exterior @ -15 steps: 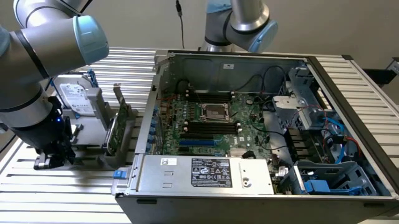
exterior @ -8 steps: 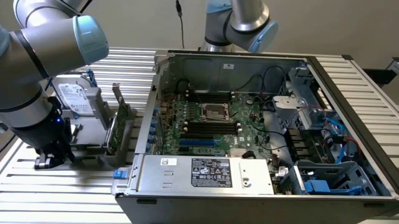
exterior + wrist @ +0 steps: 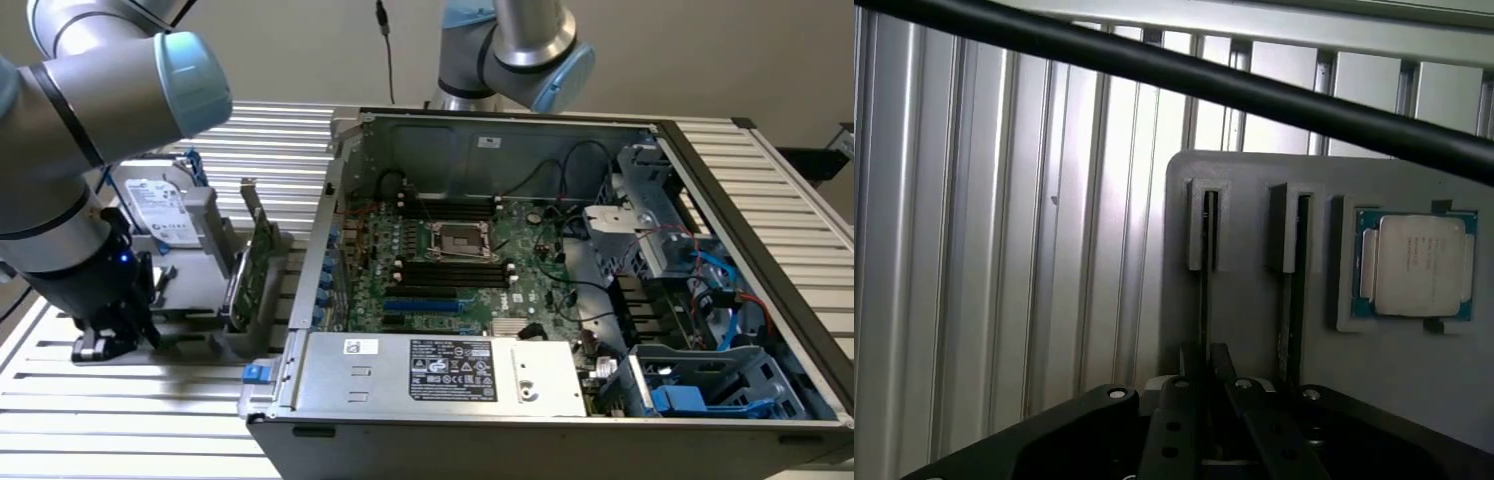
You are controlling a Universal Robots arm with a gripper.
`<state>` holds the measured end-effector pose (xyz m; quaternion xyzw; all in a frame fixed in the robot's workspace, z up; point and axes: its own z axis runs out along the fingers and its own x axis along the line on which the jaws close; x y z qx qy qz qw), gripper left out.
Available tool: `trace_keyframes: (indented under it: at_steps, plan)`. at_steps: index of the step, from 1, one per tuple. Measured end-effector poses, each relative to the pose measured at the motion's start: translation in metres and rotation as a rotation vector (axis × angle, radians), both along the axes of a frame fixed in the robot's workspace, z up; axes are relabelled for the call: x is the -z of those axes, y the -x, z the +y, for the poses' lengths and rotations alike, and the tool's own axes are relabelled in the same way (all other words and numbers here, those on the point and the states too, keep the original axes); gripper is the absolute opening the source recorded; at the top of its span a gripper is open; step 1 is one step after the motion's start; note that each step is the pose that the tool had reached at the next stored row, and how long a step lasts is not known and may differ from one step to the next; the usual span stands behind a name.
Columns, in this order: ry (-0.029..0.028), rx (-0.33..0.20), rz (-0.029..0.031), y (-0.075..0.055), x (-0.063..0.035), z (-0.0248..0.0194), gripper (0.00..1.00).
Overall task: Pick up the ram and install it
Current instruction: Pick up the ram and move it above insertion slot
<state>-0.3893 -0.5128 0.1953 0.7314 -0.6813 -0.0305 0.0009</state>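
Ram (image 3: 1205,260) stands edge-on in a slot of the grey holder (image 3: 1254,330), which lies at the lower left of the exterior view. The jaws of the gripper (image 3: 1204,356) are closed narrowly on the ram's thin edge. A square, centred hold is judged necessary, so that the ram can be drawn straight along the slot without twisting or scraping.

Arm (image 3: 67,120) at the exterior view's upper left, grey links, pale blue joint caps, elbow bent, forearm dropping steeply, wrist (image 3: 80,270) pointed straight down, small blue light on it, black pincer (image 3: 104,340) low near the exterior view's left edge, vertical.
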Motion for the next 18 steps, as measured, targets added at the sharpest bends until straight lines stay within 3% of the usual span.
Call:
trace_keyframes:
  at_steps: [8,18]
  plan:
    - [-0.0012,0.014,0.0002,0.0,-0.0157,0.0,0.15]
    - [-0.0015,0.029,0.002,0.0,-0.0563,0.0,0.15]
